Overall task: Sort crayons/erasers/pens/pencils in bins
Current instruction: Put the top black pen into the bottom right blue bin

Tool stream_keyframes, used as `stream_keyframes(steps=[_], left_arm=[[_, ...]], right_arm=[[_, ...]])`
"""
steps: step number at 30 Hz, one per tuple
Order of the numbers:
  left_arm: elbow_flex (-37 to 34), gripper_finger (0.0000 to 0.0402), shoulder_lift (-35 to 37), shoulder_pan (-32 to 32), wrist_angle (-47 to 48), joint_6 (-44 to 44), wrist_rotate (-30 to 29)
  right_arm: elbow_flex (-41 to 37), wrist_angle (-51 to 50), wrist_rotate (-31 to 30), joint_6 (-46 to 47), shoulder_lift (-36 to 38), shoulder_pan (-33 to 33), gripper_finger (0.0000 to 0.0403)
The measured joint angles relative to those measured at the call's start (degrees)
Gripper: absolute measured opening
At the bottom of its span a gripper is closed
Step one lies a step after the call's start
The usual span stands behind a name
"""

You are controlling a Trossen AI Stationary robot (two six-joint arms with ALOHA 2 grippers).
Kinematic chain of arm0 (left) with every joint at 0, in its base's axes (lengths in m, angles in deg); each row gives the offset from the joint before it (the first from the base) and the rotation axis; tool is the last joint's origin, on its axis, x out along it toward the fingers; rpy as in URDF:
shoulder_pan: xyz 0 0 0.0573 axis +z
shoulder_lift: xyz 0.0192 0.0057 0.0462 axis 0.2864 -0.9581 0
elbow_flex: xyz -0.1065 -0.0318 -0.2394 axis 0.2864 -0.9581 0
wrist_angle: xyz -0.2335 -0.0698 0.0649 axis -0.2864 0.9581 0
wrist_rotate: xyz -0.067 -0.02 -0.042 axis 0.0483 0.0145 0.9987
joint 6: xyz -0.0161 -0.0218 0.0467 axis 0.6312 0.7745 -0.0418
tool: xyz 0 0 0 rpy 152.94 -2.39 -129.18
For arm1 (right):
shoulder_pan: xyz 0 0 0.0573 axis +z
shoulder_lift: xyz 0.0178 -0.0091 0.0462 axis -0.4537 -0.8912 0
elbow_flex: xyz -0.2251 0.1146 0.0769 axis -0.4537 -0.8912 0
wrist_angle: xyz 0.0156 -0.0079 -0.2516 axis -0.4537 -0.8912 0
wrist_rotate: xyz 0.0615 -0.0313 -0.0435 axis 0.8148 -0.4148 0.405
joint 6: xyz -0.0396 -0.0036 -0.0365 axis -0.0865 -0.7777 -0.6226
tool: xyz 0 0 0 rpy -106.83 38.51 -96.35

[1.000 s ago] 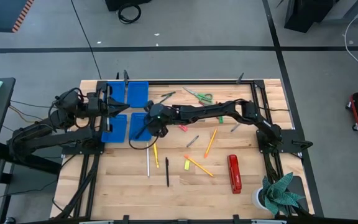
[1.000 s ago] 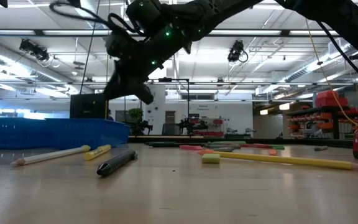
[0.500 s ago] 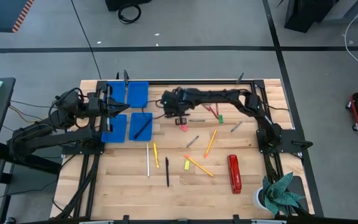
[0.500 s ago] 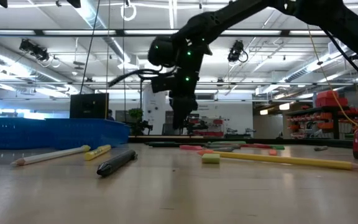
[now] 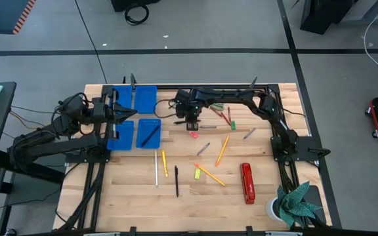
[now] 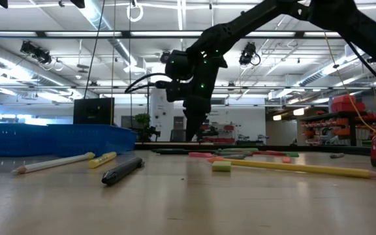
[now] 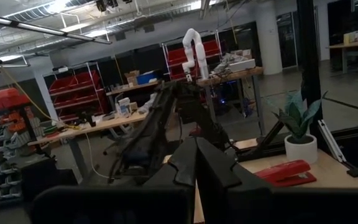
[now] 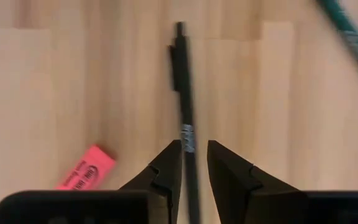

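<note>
The right gripper (image 8: 193, 163) hangs low over the table with its 2 fingers (image 8: 166, 168) set a narrow gap apart, 1 on each side of a black pen (image 8: 184, 109); the fingers straddle the barrel but are not visibly clamped on it, so the pen counts as not yet gripped. The pen lies flat on the wood and runs straight ahead from the gap, an alignment that judging by the pose lets the fingers close across its thin width. Just beside 1 finger lies a pink-red eraser (image 8: 86, 176), apart from the pen. In the high view, the right gripper (image 5: 190, 118) sits near the far edge of the table, with the eraser (image 5: 192, 134) just on its near side and a cluster of crayons (image 5: 227, 118) on the side away from the bins. Farther off, on the bin side, 4 blue bins (image 5: 145, 98) stand in a block; 1 bin (image 5: 149, 133), the nearest to the gripper of the front pair, holds 1 dark pen, and the contents of the other 3 cannot be made out. The left gripper (image 5: 125, 113) waits over the bins with its fingers pressed together and nothing visible between them.
</note>
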Motion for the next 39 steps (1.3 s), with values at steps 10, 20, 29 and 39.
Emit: stream_keyframes(steps=[10, 20, 29, 39], left_arm=[[0.00, 0.0023, 0.00, -0.01, -0.04, -0.03, 0.00], [0.00, 0.0015, 0.00, 0.00, -0.09, -0.06, 0.00], [0.00, 0.0016, 0.00, 0.00, -0.09, -0.08, 0.00], [0.00, 0.0022, 0.00, 0.00, -0.13, -2.21, 0.00]], right_arm=[[-5.37, 5.98, -1.77, -0.13, 0.15, 0.56, 0.0083], [-7.35, 7.57, -2.90, 0.22, 0.20, 0.18, 0.0082], [-7.37, 7.72, -4.38, -0.76, 0.15, 0.89, 0.0034], [-1.93, 7.80, -7.24, -4.30, -0.42, 5.93, 0.0026]])
